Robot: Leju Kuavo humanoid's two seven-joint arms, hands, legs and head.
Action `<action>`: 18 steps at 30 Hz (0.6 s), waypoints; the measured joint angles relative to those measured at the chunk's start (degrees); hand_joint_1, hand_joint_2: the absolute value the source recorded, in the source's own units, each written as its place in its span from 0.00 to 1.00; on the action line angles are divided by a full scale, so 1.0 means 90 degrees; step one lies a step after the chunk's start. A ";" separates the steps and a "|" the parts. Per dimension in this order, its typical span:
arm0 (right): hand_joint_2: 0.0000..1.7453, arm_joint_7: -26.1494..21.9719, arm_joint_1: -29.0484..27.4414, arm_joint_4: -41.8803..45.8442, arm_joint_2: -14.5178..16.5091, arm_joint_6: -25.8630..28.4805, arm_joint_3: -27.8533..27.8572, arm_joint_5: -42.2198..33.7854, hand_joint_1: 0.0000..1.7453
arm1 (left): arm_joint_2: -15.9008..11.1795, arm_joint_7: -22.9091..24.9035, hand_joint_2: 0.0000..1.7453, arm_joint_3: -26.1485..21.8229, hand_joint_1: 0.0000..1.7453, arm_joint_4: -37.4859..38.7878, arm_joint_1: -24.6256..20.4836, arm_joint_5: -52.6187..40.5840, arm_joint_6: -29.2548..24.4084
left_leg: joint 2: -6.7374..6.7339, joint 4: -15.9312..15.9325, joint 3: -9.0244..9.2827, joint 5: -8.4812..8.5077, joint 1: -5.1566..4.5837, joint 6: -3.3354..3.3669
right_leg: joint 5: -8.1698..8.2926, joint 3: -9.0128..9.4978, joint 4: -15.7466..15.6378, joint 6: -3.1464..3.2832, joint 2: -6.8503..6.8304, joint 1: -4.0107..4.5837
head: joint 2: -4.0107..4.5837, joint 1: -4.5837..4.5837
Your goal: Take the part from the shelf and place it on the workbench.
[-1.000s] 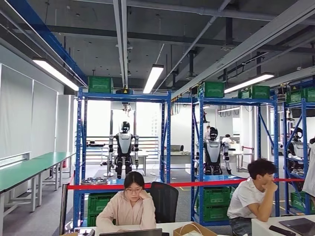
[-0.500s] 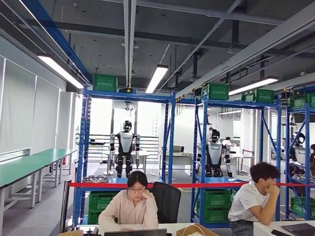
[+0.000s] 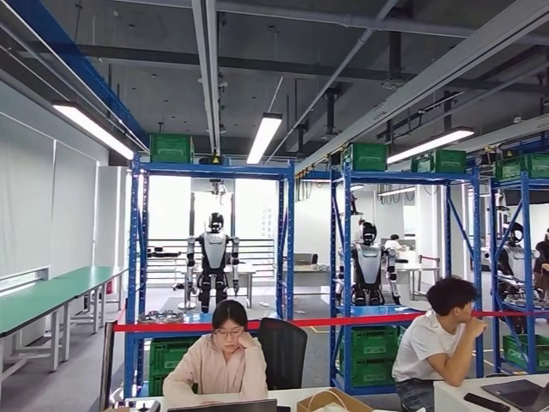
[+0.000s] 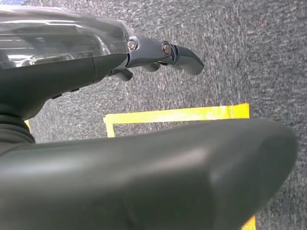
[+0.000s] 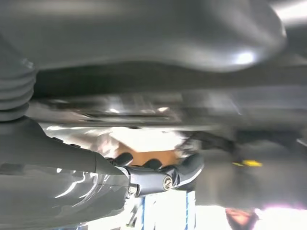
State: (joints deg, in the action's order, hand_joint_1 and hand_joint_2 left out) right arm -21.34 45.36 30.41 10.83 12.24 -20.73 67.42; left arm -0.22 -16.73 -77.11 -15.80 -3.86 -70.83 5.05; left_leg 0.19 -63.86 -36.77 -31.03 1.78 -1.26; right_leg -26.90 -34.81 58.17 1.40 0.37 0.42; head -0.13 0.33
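Big workshop hall is spreading in front of me, with a dark ceiling full of pipes and long light strips. On the left, a long workbench with a smooth green top is running along the white wall.

In the middle, the blue steel shelf is standing, and a second rack is standing beside it. Ribbed green plastic crates are sitting on top and at the bottom. Two white and black humanoid robots are standing behind the racks. A red tape is stretching across both racks.

Two people are sitting at a white desk near me, one in a pale pink top and one in a white shirt, each leaning the head on a hand.

The part, silvery and round, is lying on the blue shelf level, well apart from me.

My left hand is hanging over rough grey carpet with a corner of yellow tape; its dark fingers are stretched out, apart from the thumb, holding nothing. My right hand is showing blurred, fingers stretched the same way, with nothing in them.

Compared with half a second ago, my whole view is turning slightly to the right; the things themselves are not moving.
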 joint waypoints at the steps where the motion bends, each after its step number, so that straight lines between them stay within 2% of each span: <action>1: 0.00 -0.0312 -0.0054 0.0203 -0.0001 -0.0295 0.0038 -0.0515 0.00 | -0.0008 -0.0004 0.00 -0.0001 0.00 0.0000 0.0003 -0.0001 0.0010 | 0.0000 -0.0389 -0.0172 -0.0206 -0.0013 0.0004 | 0.0001 0.0000 -0.0004 0.0021 -0.0004 0.0011 | 0.0000 0.0000; 2: 0.00 -0.0589 -0.0135 0.0427 -0.0007 -0.0631 0.0068 -0.1073 0.00 | -0.0018 -0.0008 0.00 -0.0001 0.00 0.0000 0.0009 -0.0001 0.0021 | 0.0001 -0.0804 -0.0357 -0.0384 -0.0022 0.0004 | -0.0001 0.0000 -0.0003 0.0030 -0.0008 0.0022 | 0.0000 0.0000; 3: 0.00 -0.0848 -0.0250 0.0704 -0.0023 -0.1033 0.0102 -0.1710 0.00 | -0.0027 -0.0013 0.00 -0.0002 0.00 0.0000 0.0020 -0.0001 0.0032 | 0.0001 -0.1115 -0.0499 -0.0477 -0.0027 0.0000 | -0.0004 0.0001 -0.0002 0.0036 -0.0011 0.0033 | 0.0000 0.0000; 4: 0.00 -0.1068 -0.0376 0.1011 -0.0043 -0.1460 0.0138 -0.2384 0.00 | -0.0033 -0.0019 0.00 -0.0003 0.00 0.0000 0.0034 -0.0001 0.0043 | 0.0000 -0.1216 -0.0547 -0.0453 -0.0029 -0.0002 | -0.0006 0.0002 0.0001 0.0039 -0.0010 0.0041 | 0.0000 0.0000; 5: 0.00 -0.1258 -0.0500 0.1327 -0.0064 -0.1919 0.0183 -0.3104 0.00 | -0.0041 -0.0027 0.00 -0.0004 0.00 0.0000 0.0044 -0.0002 0.0050 | 0.0000 -0.1077 -0.0481 -0.0316 -0.0028 -0.0002 | -0.0010 0.0004 0.0007 0.0036 -0.0006 0.0045 | 0.0000 0.0000; 7: 0.00 -0.1518 -0.0759 0.2056 -0.0097 -0.2967 0.0326 -0.4805 0.00 | -0.0059 -0.0054 0.00 -0.0005 0.00 0.0000 0.0049 -0.0005 0.0067 | 0.0001 -0.0311 -0.0114 0.0094 -0.0022 0.0005 | -0.0036 0.0008 0.0038 0.0009 0.0001 0.0046 | 0.0000 0.0000; 8: 0.00 -0.1573 -0.0888 0.2433 -0.0106 -0.3488 0.0422 -0.5719 0.00 | -0.0066 -0.0069 0.00 -0.0005 0.00 0.0000 0.0046 -0.0006 0.0078 | 0.0001 0.0057 0.0059 0.0222 -0.0022 0.0013 | -0.0058 -0.0003 0.0075 -0.0015 0.0002 0.0058 | 0.0000 0.0000; 9: 0.00 -0.1571 -0.1041 0.2850 -0.0105 -0.3999 0.0536 -0.6682 0.00 | -0.0072 -0.0082 0.00 -0.0005 0.00 0.0001 0.0044 -0.0004 0.0090 | 0.0004 0.0293 0.0168 0.0284 -0.0027 0.0025 | -0.0074 -0.0018 0.0104 -0.0042 0.0000 0.0068 | 0.0000 0.0001; 10: 0.00 -0.1499 -0.1213 0.3298 -0.0090 -0.4419 0.0661 -0.7569 0.00 | -0.0072 -0.0089 0.00 -0.0007 0.00 0.0001 0.0045 0.0002 0.0103 | 0.0008 0.0384 0.0210 0.0275 -0.0040 0.0043 | -0.0084 -0.0032 0.0121 -0.0065 -0.0002 0.0078 | 0.0000 0.0002; 12: 0.00 -0.1264 -0.1624 0.4298 -0.0033 -0.4995 0.0900 -0.8937 0.00 | -0.0071 -0.0094 0.00 -0.0018 0.00 0.0002 0.0066 0.0040 0.0129 | 0.0015 0.0404 0.0214 0.0276 -0.0053 0.0097 | -0.0098 -0.0043 0.0132 -0.0110 -0.0009 0.0073 | 0.0000 0.0005; 13: 0.00 -0.1171 -0.1819 0.4811 -0.0002 -0.5156 0.0996 -0.9348 0.00 | -0.0070 -0.0095 0.00 -0.0027 0.00 0.0003 0.0075 0.0061 0.0143 | 0.0015 0.0410 0.0218 0.0282 -0.0050 0.0125 | -0.0143 -0.0053 0.0170 -0.0139 -0.0011 0.0066 | 0.0000 0.0005; 15: 0.00 -0.1061 -0.2091 0.5703 0.0030 -0.5306 0.1134 -0.9707 0.00 | -0.0067 -0.0100 0.00 -0.0055 0.00 0.0004 0.0075 0.0102 0.0160 | 0.0006 0.0423 0.0224 0.0291 -0.0030 0.0179 | -0.0403 -0.0204 0.0547 -0.0212 -0.0013 0.0043 | 0.0000 0.0006; 17: 0.00 -0.0988 -0.2324 0.6403 0.0037 -0.5340 0.1246 -0.9776 0.00 | -0.0067 -0.0103 0.00 -0.0084 0.00 0.0005 0.0058 0.0140 0.0157 | -0.0005 0.0420 0.0226 0.0297 -0.0034 0.0218 | -0.0799 -0.0536 0.1326 -0.0268 -0.0015 0.0011 | 0.0000 0.0007; 18: 0.00 -0.0976 -0.2462 0.6694 0.0035 -0.5347 0.1297 -0.9755 0.00 | -0.0067 -0.0100 0.00 -0.0097 0.00 0.0005 0.0055 0.0157 0.0148 | -0.0007 0.0418 0.0227 0.0300 -0.0036 0.0226 | -0.0937 -0.0691 0.1680 -0.0283 -0.0015 -0.0005 | 0.0000 0.0007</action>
State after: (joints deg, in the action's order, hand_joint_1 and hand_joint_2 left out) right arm -30.12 23.20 90.66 11.15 -35.88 -9.06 -20.37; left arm -0.83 -17.62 -77.98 -15.76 -3.36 -69.42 6.38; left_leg 0.12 -60.09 -34.73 -28.33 1.46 0.77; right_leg -35.33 -41.03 73.29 -1.15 0.24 0.38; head -0.13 0.39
